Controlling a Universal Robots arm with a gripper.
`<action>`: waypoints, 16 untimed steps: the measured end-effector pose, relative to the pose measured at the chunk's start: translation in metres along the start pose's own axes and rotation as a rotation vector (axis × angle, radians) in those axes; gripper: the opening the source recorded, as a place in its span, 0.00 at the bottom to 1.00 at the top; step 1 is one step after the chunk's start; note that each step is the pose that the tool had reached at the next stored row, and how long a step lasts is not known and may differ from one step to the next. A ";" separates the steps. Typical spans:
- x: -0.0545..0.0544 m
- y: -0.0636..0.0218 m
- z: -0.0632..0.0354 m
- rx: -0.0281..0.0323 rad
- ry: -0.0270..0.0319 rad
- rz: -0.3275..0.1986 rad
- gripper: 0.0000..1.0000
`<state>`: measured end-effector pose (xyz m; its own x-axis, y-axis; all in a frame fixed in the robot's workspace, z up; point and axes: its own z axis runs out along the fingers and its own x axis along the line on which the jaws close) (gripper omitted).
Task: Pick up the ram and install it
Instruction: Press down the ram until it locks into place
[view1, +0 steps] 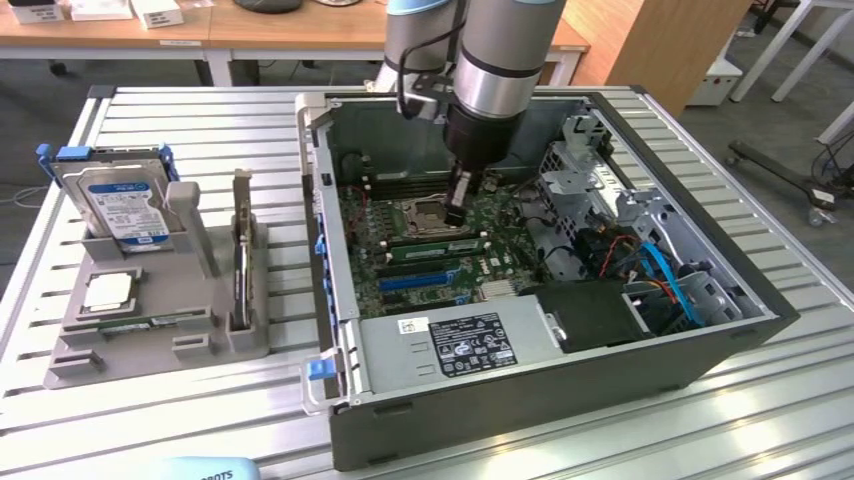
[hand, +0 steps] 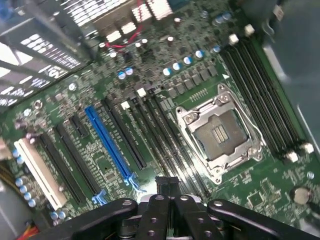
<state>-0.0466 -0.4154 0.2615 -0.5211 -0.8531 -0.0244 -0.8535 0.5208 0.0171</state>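
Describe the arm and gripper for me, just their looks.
The arm is a grey metal tube with a black wrist section below it. The gripper is slim and black; from the wrist view its black linkage bars carry round rivets or screws.

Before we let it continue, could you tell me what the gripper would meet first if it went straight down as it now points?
Most likely the gripper would meet the motherboard's memory slots beside the empty processor socket, though depth is unclear.
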 end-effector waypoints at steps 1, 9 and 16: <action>0.000 0.0000 0.0001 0.0005 -0.0003 0.019 0.10; 0.000 0.0000 0.0006 0.0040 -0.0027 0.163 0.10; 0.000 0.0000 0.0011 0.0070 -0.0049 0.288 0.10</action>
<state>-0.0466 -0.4154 0.2604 -0.7424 -0.6696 -0.0244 -0.6700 0.7422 0.0171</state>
